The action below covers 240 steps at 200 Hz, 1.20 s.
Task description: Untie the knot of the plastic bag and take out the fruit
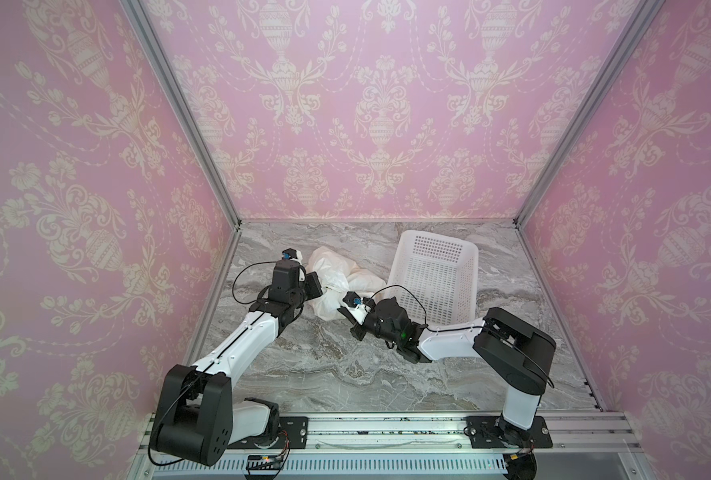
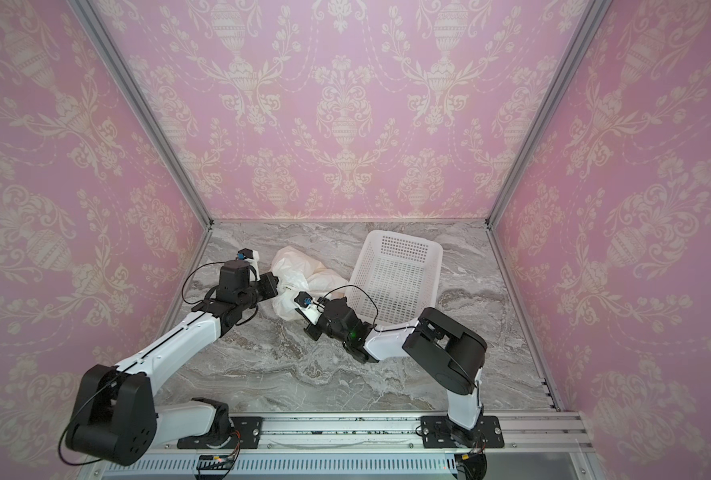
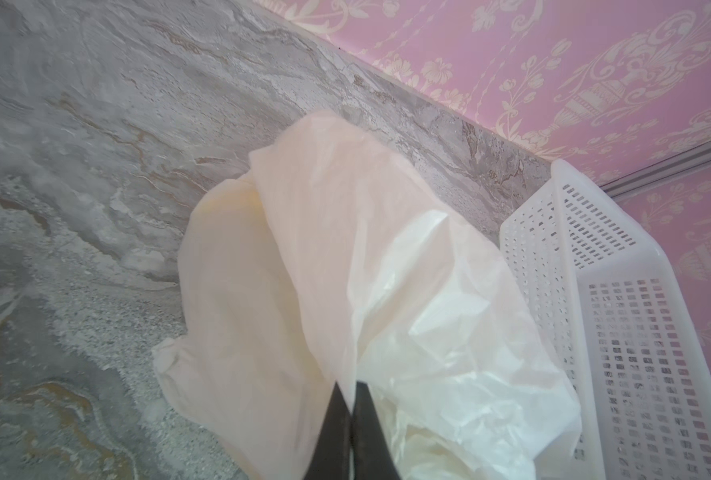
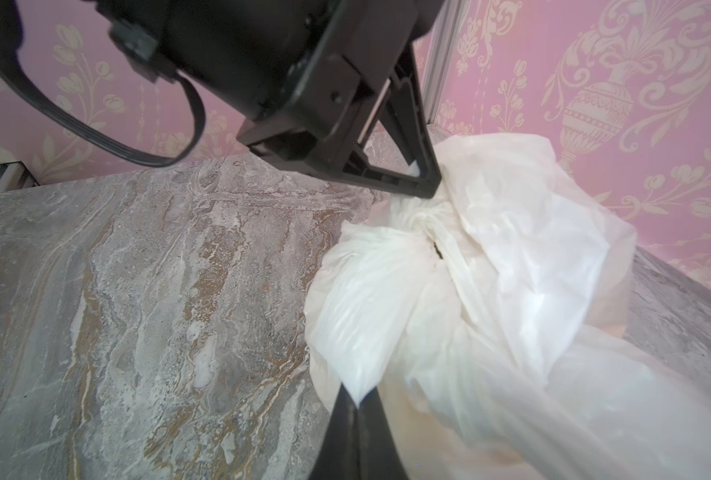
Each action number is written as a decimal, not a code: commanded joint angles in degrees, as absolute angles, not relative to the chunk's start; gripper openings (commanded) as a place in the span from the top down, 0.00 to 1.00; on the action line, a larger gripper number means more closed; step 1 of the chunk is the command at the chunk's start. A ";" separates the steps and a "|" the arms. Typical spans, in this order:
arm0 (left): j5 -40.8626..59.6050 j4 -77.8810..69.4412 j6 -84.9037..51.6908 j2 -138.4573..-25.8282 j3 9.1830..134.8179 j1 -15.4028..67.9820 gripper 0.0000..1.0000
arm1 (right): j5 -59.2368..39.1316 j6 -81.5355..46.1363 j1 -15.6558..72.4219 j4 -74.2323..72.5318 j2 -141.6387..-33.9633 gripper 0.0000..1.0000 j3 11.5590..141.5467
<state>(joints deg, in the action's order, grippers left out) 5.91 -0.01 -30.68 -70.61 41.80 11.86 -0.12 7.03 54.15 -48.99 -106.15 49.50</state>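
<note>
Right tool [image 4: 355, 409], bottom centre of right wrist view, closed tight, pinching a fold of the plastic bag [image 4: 491, 291]. Left tool [image 4: 427, 188] clamped on bag film just beside the knot [image 4: 426, 220]. Bag sits mid-frame on counter [image 1: 345, 374], just left of white basket [image 1: 436, 270].

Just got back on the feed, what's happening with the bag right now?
The left gripper is shut on the thin, crinkly white plastic bag, right by its bunched knot; the right gripper is shut on a loose flap of it. The bag lies on the grey marble table beside the white perforated plastic basket. The knot looks still tied, and no fruit is out.
</note>
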 commanded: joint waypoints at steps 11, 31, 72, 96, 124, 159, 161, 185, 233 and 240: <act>-2.23 2.20 -29.44 -63.39 38.78 11.62 1.00 | 6.34 8.79 54.43 -53.90 -106.07 1.00 47.93; -3.29 2.52 -29.40 -61.62 38.23 11.52 1.00 | 9.62 9.05 54.43 -55.49 -106.73 1.00 47.72; -7.71 4.47 -29.95 -59.32 37.53 11.00 1.00 | 16.10 9.06 54.34 -58.28 -107.14 1.00 47.03; -9.18 5.31 -30.62 -57.71 36.82 9.70 1.00 | 18.88 8.46 53.85 -59.44 -107.31 1.00 46.76; -8.34 5.43 -32.02 -56.15 35.65 7.13 1.00 | 18.12 4.69 51.82 -59.59 -107.08 1.00 46.37; -6.69 5.01 -33.26 -54.94 34.61 4.87 1.00 | 13.21 -1.91 47.32 -60.44 -106.35 1.00 44.75; -6.62 4.92 -33.28 -54.89 34.58 4.78 1.00 | 12.88 -2.39 47.05 -60.57 -106.31 1.00 44.61; -5.74 4.75 -34.35 -54.28 33.80 3.08 1.00 | 10.07 -6.96 44.06 -61.84 -105.82 1.00 43.28; -4.82 4.61 -36.74 -50.40 31.22 -1.03 1.00 | 5.73 -13.28 39.26 -64.44 -105.62 1.00 41.13; -5.10 4.90 -36.81 -49.88 31.22 -1.20 1.00 | 5.56 -13.72 38.96 -64.35 -105.62 1.00 41.05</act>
<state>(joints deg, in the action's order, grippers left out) -4.84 4.03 -35.03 -52.01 31.97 0.03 7.16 -9.17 40.49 -63.33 -106.56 42.41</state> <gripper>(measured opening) 0.045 0.051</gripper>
